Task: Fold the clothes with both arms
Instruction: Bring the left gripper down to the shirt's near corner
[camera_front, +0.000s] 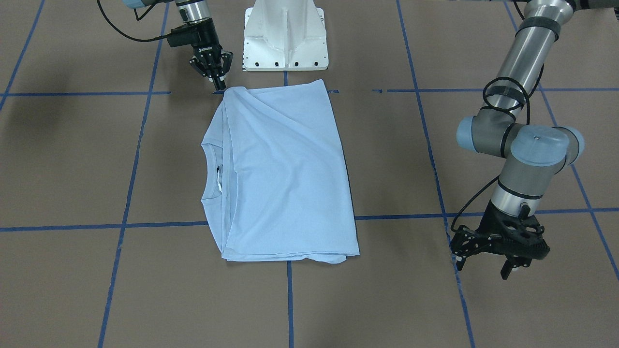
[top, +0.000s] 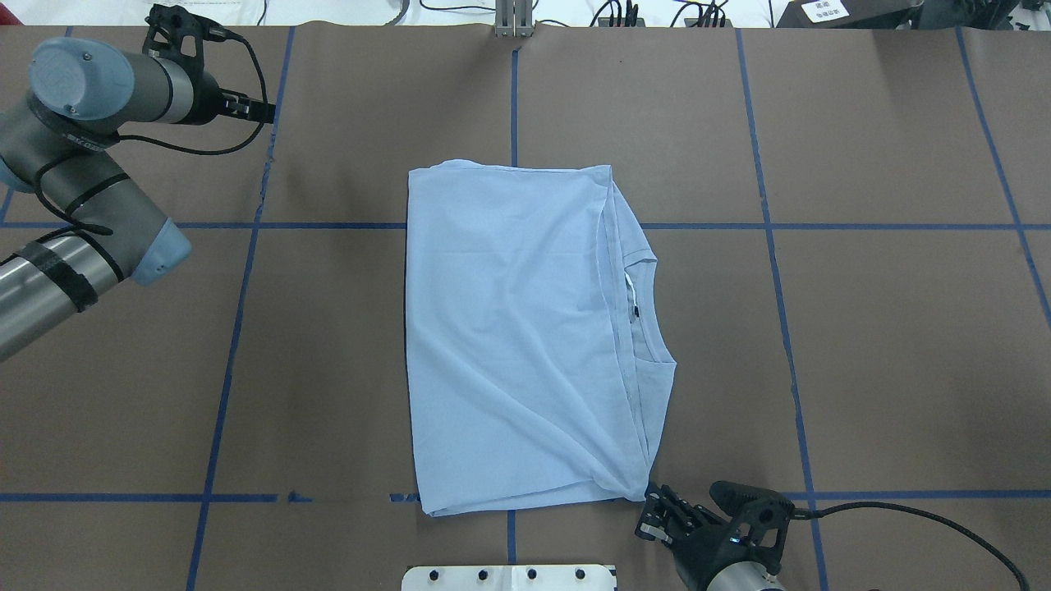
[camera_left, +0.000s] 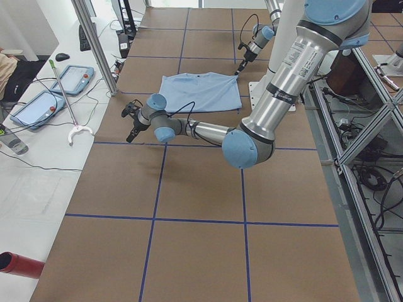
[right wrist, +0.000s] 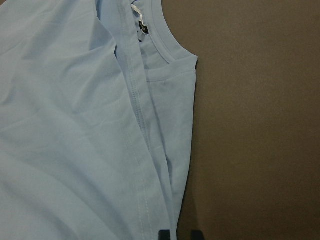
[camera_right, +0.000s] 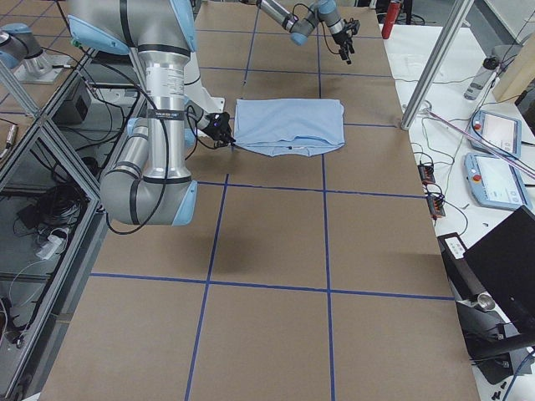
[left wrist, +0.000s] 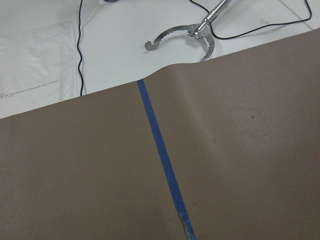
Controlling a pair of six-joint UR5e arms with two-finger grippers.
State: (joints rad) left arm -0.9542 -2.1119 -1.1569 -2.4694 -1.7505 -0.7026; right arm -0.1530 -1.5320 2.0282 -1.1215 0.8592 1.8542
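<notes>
Two pincers: the left pincer (camera_front: 482,268) hangs open, lower right, off the T-shirt (camera_front: 285,174) folded mid-frame on the table (camera_front: 72,169). The right pincer (camera_front: 218,83), upper left, meets a corner; whether it grips, I cannot tell. I'd seat both on corners before lifting.

t-shirt (camera_front: 285,169): thin soft knit cloth, matt, lightly creased, ribbed at the collar, hems stitched. table cover (camera_front: 72,159): brown paper-like sheet, matt and smooth, marked with blue tape (left wrist: 160,145) of slight sheen. left arm (camera_front: 520,53) and right arm (camera_front: 194,9): smooth satin metal tubes; left gripper (camera_front: 482,271) and right gripper (camera_front: 220,87) matt black; pedestal base (camera_front: 285,34) glossy white.
</notes>
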